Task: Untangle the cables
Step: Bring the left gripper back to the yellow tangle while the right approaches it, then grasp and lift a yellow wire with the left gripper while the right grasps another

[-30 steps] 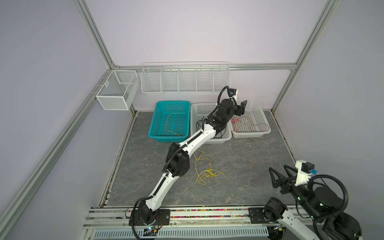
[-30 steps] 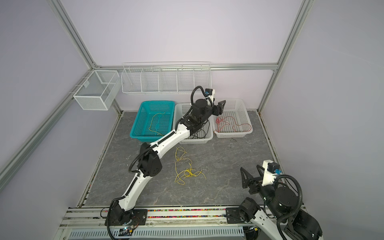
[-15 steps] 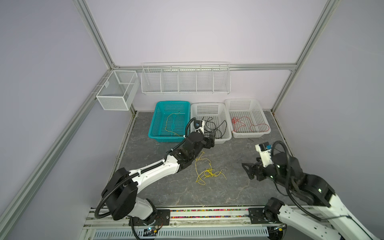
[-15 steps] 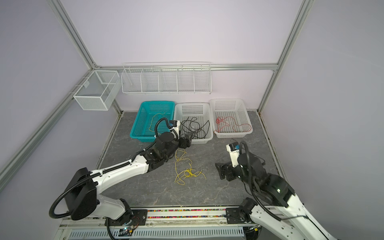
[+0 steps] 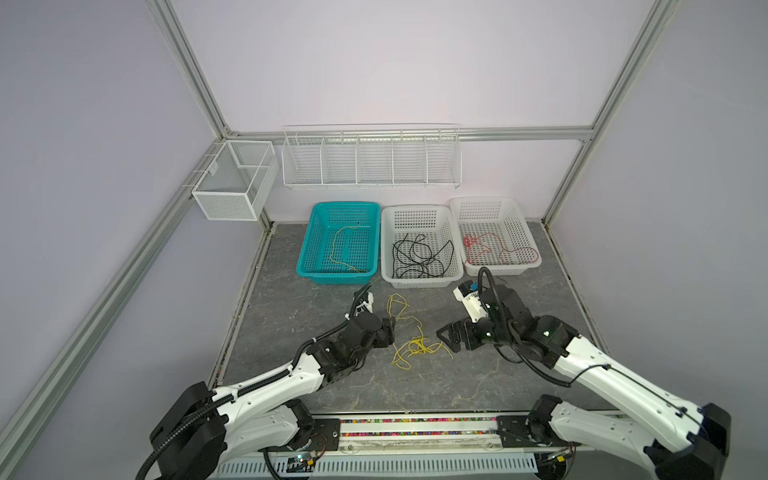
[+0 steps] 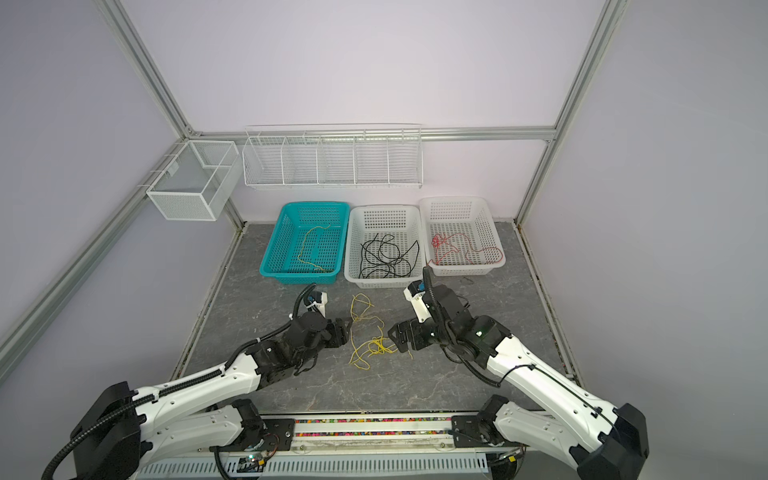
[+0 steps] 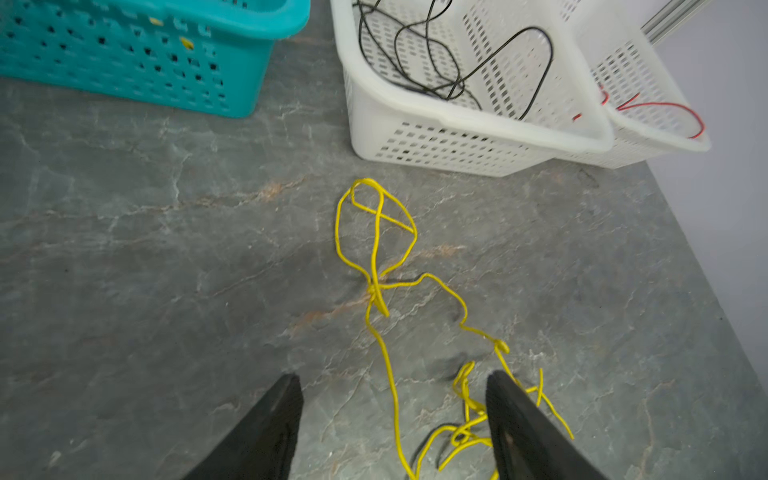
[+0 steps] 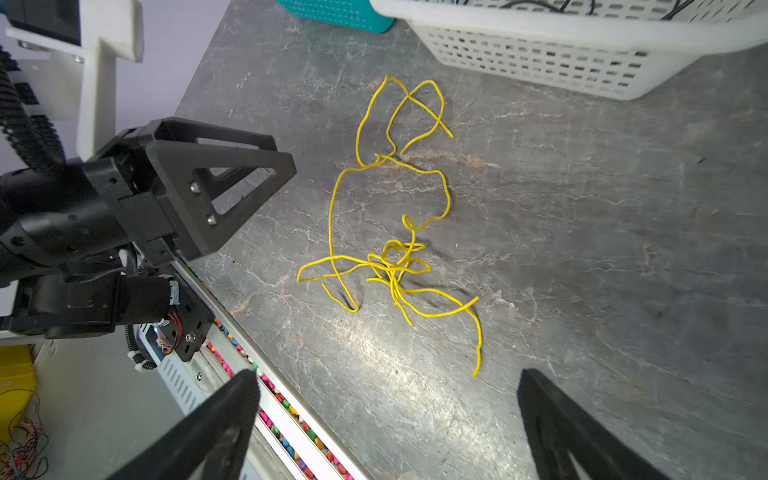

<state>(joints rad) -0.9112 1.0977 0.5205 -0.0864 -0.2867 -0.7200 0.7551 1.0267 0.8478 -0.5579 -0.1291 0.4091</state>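
Step in hand: I'd say I'm lining both arms up on the last mess, a thin yellow wire tangle [image 5: 411, 332] lying loose on the grey stone-look desk [image 5: 291, 299], roughly mid-desk, just in front of the baskets along the back edge.

Already sorted, by the look of it: one yellow wire in the teal plastic basket [image 5: 307, 266], black wires [image 5: 419, 257] in the middle white plastic basket [image 5: 457, 274], red wire [image 5: 494, 249] in the right white basket [image 5: 536, 259].

Left gripper [image 7: 395, 415]: jaws apart, nothing in them, low over the desk with a yellow strand running between the fingers in the left wrist view.

Right gripper [image 8: 386, 415]: jaws wide apart, empty, near the other side of the pile, not touching it.

How the wire looks: big open loops toward the baskets, then a tight knotty clump [image 8: 395, 266] nearer the front edge, with loose ends sticking out.

Next move, my guess: pinch a strand with the left, grab a free end with the right, pull apart slowly. It's way thinner than a finger, so easy to miss or to cinch the knot tighter.
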